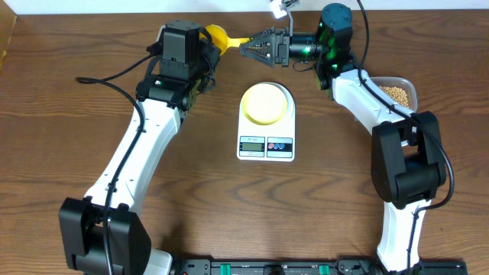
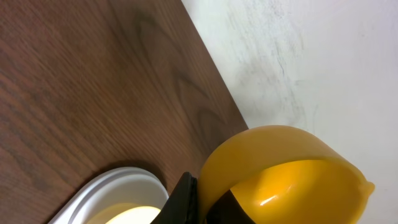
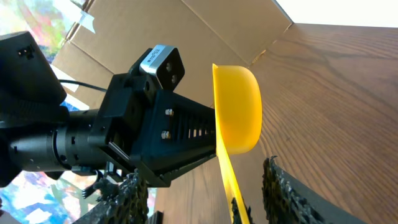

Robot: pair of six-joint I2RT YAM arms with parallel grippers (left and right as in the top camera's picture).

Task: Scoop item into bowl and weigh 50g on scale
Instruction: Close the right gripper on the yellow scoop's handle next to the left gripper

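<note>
The yellow scoop (image 1: 217, 35) hangs above the table's far edge, its cup at my left gripper (image 1: 206, 40). That gripper is shut on the cup (image 2: 286, 168), with a black finger (image 2: 183, 199) pressed against it. My right gripper (image 1: 246, 49) reaches in from the right. Its jaws stand apart on either side of the scoop's thin handle (image 3: 227, 180), with gaps on both sides. The pale-yellow bowl (image 1: 265, 103) sits on the white scale (image 1: 266, 131) at mid-table. Tan beans (image 1: 395, 93) lie in a clear tub (image 1: 409, 84) at the right.
The back wall and the table's far edge (image 2: 211, 68) run close behind the scoop. Cardboard (image 3: 186, 37) stands beyond the table. My left arm's black wrist (image 3: 155, 124) fills the space just left of the scoop. The right arm's black elbow stands near the tub.
</note>
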